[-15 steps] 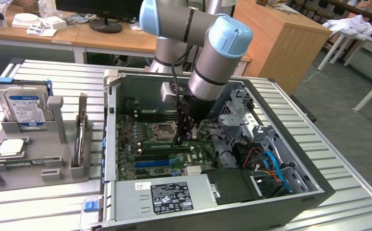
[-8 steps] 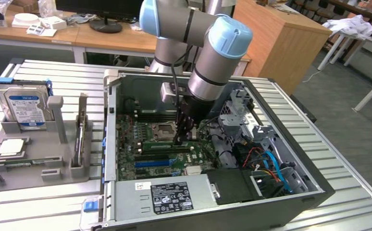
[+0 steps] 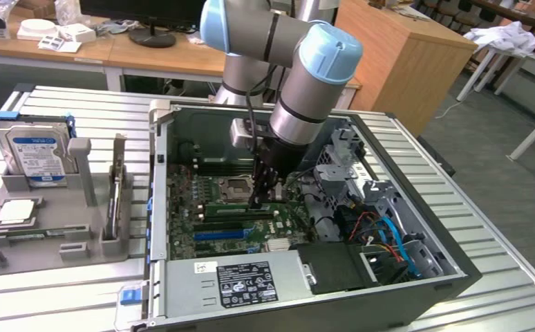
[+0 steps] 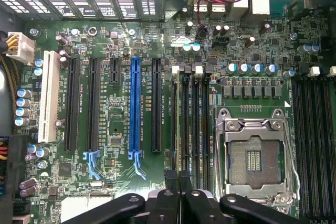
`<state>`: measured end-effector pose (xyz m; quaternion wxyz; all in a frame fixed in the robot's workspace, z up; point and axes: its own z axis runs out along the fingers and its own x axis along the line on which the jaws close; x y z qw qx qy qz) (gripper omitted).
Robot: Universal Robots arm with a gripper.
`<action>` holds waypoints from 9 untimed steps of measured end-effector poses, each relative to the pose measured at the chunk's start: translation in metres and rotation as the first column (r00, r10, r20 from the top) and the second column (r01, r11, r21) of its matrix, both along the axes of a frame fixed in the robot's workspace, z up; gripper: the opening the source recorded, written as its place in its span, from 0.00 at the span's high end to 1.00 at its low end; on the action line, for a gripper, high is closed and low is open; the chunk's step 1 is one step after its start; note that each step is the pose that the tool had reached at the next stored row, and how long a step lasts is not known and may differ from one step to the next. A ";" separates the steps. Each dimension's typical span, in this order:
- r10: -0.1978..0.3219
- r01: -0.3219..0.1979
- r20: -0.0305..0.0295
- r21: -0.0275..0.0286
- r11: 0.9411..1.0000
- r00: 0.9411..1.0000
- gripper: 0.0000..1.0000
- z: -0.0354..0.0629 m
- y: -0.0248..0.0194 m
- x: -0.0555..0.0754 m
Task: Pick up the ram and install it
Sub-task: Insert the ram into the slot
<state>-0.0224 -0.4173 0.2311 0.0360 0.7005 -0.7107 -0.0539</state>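
An open computer case (image 3: 438,287) lies on the slatted bench (image 3: 74,107). Beside it, a grey tray (image 3: 27,252) holds an upright hard drive (image 3: 35,153).

- One robot arm (image 3: 295,83), with one gripper (image 4: 178,178).
- One open computer case (image 3: 378,308), middle of the exterior view.
- One hard drive (image 3: 35,155), at the exterior view's left.
- One processor socket (image 4: 252,156).
- One blue expansion slot (image 4: 135,108), one white slot (image 4: 50,95), three long black slots (image 4: 71,103), one short black slot (image 4: 113,69).
- Eight memory slots (image 4: 195,119), four on each side of the socket.

Print on the hard drive label (image 3: 35,149), power supply sticker (image 3: 246,283) and motherboard (image 4: 115,145) is illegible.
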 end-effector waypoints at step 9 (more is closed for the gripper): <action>0.000 0.000 0.000 0.000 1.000 1.000 0.88 -0.0001 0.0000 0.000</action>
